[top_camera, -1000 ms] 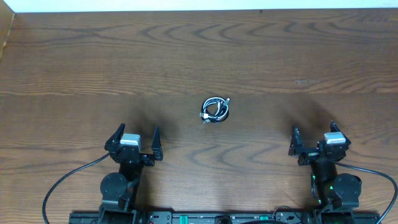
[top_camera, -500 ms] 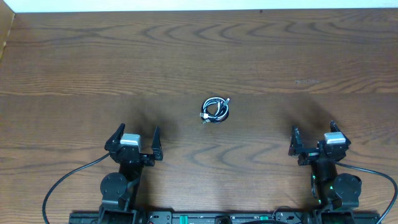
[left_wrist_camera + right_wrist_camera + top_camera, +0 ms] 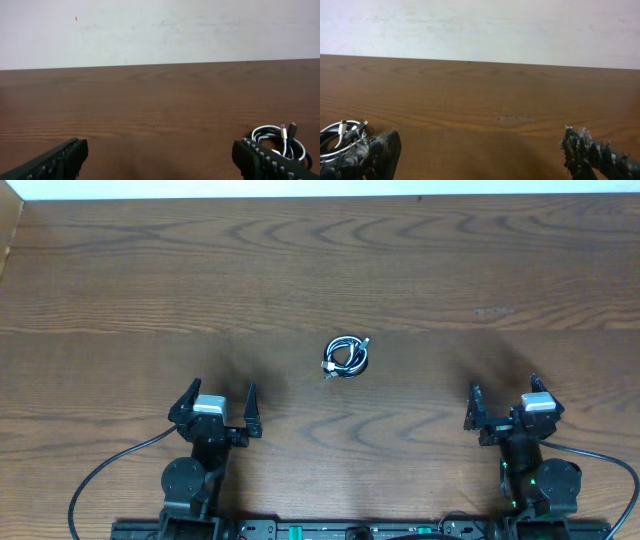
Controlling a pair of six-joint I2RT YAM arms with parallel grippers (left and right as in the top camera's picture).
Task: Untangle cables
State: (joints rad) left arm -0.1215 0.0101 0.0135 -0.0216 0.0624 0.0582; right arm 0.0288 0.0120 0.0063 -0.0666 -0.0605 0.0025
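Note:
The cables [image 3: 346, 356] lie in one small coiled bundle, black and white cords wound together, near the middle of the wooden table. In the left wrist view the cables [image 3: 280, 140] show at the lower right, past my right-hand finger; in the right wrist view the cables [image 3: 342, 137] sit at the lower left. My left gripper [image 3: 217, 404] stands open near the front edge, down and to the left of the bundle. My right gripper [image 3: 505, 404] is open too, down and to the right. Neither touches the cords.
The wooden table [image 3: 320, 270] runs back to a white wall [image 3: 160, 30]. A thick black arm cord [image 3: 105, 470] loops at the front left, another arm cord [image 3: 610, 465] at the front right. A faint scuff mark [image 3: 515, 118] shows on the wood.

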